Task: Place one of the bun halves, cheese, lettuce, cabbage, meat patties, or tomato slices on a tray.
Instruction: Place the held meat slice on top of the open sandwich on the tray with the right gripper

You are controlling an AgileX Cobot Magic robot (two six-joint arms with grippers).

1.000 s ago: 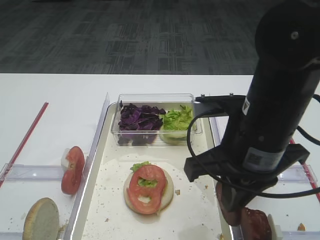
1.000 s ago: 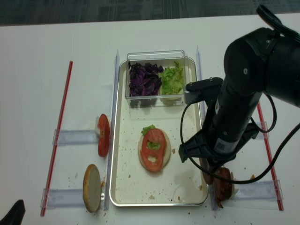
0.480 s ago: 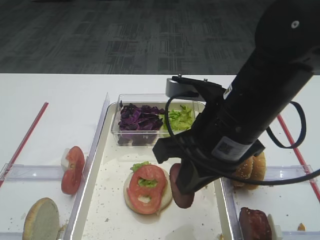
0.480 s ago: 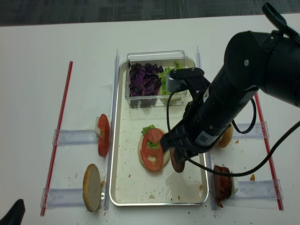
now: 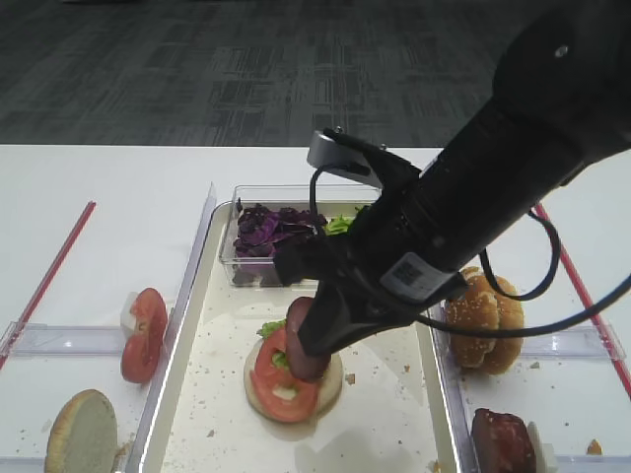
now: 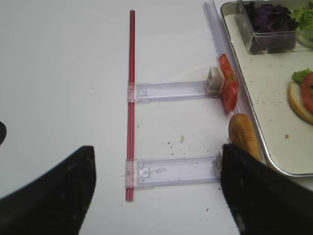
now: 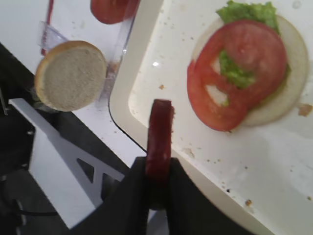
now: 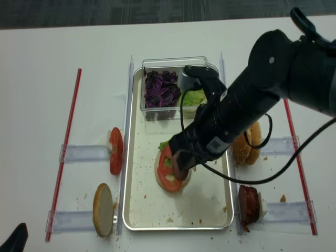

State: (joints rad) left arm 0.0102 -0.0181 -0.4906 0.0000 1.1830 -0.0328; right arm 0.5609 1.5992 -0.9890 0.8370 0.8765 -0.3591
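Note:
My right gripper (image 7: 157, 174) is shut on a dark red meat patty (image 7: 160, 139) held on edge. It hangs low over the cream tray (image 5: 197, 335), at the right side of a stack: a pale bun half (image 5: 330, 374), lettuce (image 7: 244, 11) and tomato slices (image 5: 281, 379). From above the patty (image 8: 181, 164) overlaps that stack's edge. Whether it touches, I cannot tell. The left gripper (image 6: 156, 196) stands open over bare table left of the tray, with nothing between its fingers. Cheese is out of view.
A clear box at the tray's far end holds purple cabbage (image 8: 161, 86) and lettuce (image 8: 193, 97). Left of the tray stand tomato slices (image 5: 145, 333) and a bun half (image 5: 81, 432) in clear holders. To the right are sesame buns (image 5: 483, 315) and one more patty (image 5: 503, 439).
The right arm has swung left from the patty holder across the tray, carrying the patty to the stack. The sesame buns behind it are now uncovered.

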